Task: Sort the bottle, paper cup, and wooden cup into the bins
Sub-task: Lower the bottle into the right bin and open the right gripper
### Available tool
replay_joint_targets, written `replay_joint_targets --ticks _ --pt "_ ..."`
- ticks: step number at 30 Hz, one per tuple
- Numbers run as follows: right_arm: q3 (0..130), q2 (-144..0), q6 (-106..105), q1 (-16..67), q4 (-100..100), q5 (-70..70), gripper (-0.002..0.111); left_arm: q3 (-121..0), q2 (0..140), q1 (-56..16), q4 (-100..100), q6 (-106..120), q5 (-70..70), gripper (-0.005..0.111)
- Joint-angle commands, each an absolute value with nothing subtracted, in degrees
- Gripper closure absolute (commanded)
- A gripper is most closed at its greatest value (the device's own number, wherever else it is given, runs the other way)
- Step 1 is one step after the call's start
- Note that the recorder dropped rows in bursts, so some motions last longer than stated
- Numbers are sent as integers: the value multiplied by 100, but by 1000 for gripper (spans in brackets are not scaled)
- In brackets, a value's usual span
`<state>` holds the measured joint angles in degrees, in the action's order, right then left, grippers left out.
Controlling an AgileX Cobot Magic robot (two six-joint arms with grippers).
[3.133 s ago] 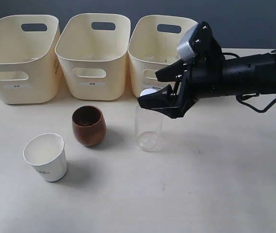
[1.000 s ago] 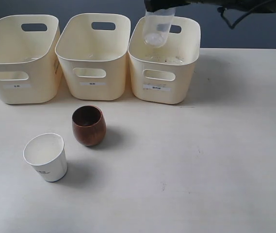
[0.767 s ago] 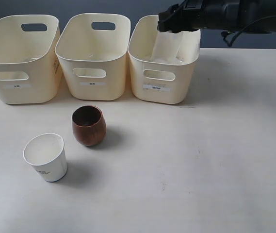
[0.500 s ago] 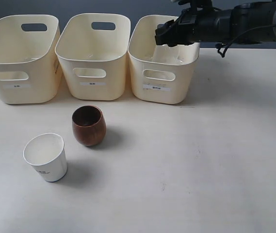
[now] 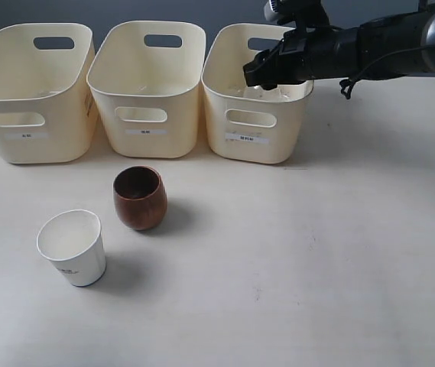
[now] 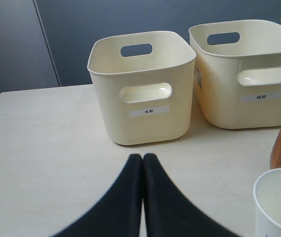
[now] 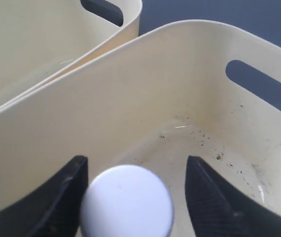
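Right claw (image 7: 130,197) spread wide inside the rightmost of the bins (image 5: 257,149), bottle (image 7: 127,201) between the fingers with cap up, so lift straight out without clipping it; wooden cup (image 5: 139,197) and paper cup (image 5: 73,246) wait far off on worktop (image 5: 316,252); left claw (image 6: 142,163) pressed together.

Cream bins (image 5: 148,92); reddish-brown wooden cup (image 5: 139,198); white paper cup (image 5: 73,247), dark mark, seemingly print.
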<state>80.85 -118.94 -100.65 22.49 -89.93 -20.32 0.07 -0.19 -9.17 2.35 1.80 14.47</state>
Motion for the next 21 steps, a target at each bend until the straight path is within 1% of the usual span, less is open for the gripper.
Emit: replay_joint_targets --ticks 1,5,10,14,17,21 --pt "8140 -11857 -10019 2234 -8889 -2135 51 0 0 -932 247 163 1367 107" --pt "8140 -11688 -10019 2234 -8889 -2204 51 0 0 -932 247 163 1367 107" --pt "8140 -11141 -10019 2234 -8838 -2236 51 0 0 -932 247 163 1367 107" --pt "8140 -10590 -9819 2234 -8757 -2847 51 0 0 -932 247 163 1367 107" --pt "8140 -10234 -9608 2279 -8311 -3662 51 0 0 -932 247 163 1367 107" --pt "8140 -9991 -9128 2625 -6945 -4036 51 0 0 -932 247 163 1367 107"
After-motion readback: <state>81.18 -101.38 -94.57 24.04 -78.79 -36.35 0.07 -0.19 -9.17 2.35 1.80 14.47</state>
